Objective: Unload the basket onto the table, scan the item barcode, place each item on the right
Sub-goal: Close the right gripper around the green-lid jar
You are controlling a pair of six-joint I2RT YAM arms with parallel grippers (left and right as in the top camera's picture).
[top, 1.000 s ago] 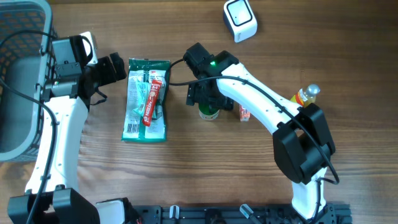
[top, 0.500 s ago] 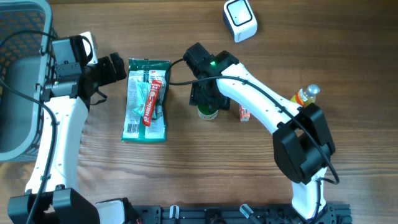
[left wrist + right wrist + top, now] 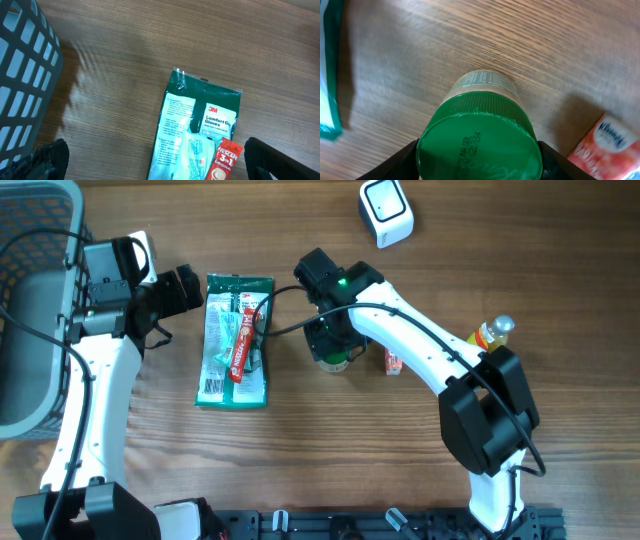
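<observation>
- Overhead, the right tool (image 3: 330, 350) stands directly above the small round jar with a green plastic lid (image 3: 338, 364), midway across the wooden tabletop (image 3: 300, 460). The white boxy scanner (image 3: 388, 212) lies well apart at the far edge, nearer this arm than the left tool (image 3: 185, 288).
- From the left wrist, the left tool gapes wide and empty above the flat green glove packet (image 3: 200, 125), away from the jar.
- From the right wrist, the jar stands upright with its lid towards the camera. Dark fingers (image 3: 405, 160) press on both sides of the lid, partly closed and gripping it. The coming move looks like a release, then a fresh grip over the jar.
</observation>
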